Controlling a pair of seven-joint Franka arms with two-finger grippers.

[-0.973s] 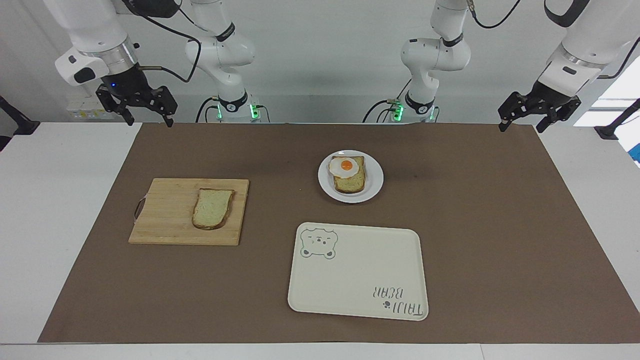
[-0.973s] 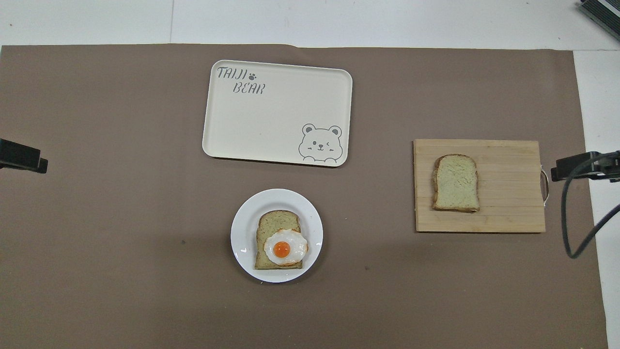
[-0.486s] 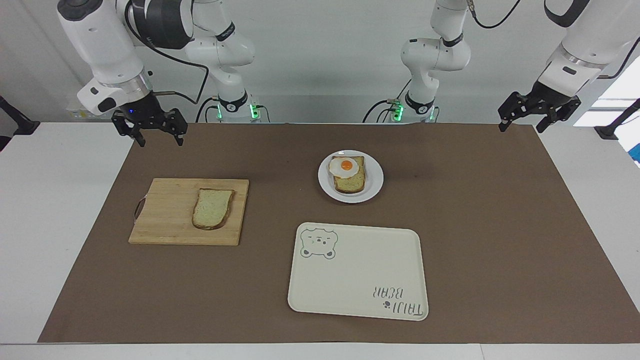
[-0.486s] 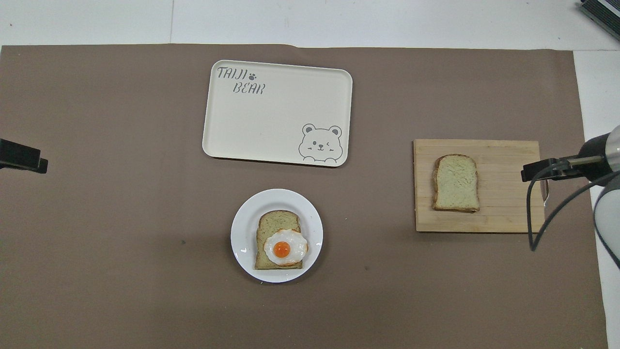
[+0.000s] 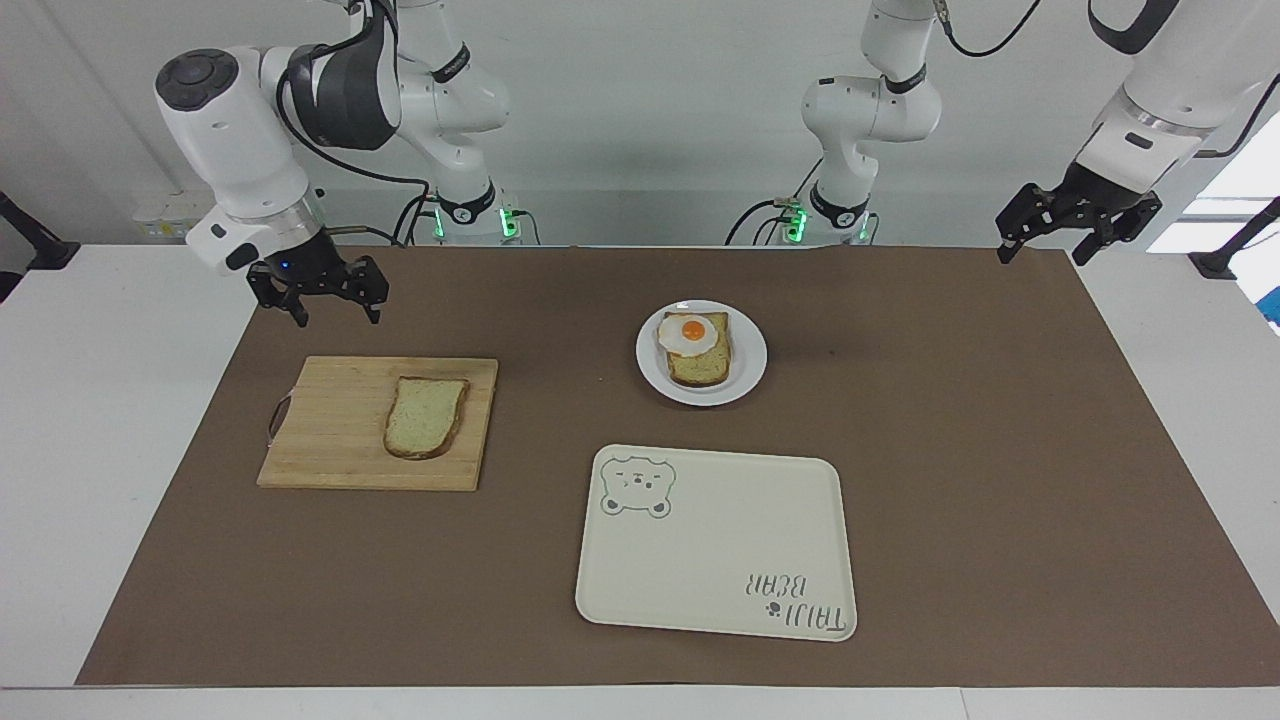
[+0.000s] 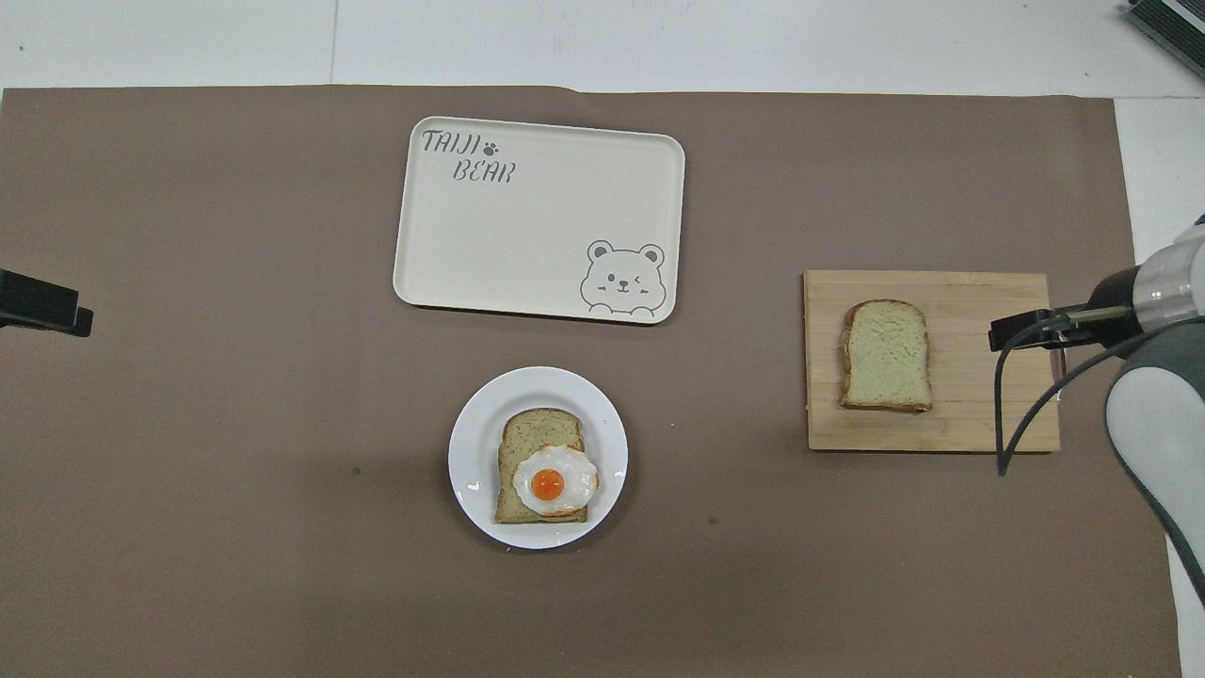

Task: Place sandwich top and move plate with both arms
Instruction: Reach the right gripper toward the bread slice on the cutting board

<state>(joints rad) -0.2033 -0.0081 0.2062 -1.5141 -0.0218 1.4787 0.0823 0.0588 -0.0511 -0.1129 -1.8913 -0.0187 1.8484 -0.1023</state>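
The sandwich top, a plain bread slice, lies on a wooden cutting board toward the right arm's end; it also shows in the overhead view. The white plate sits mid-table and carries a bread slice with a fried egg; the plate also shows in the overhead view. My right gripper is open and empty, up in the air over the board's handle end. My left gripper is open and empty and waits over the mat's side at the left arm's end.
A cream tray with a bear drawing lies farther from the robots than the plate. The board has a metal handle on its end toward the right arm. A brown mat covers the table.
My right gripper has come down and moved toward the cutting board. The left arm, bread, plate and tray have not moved.
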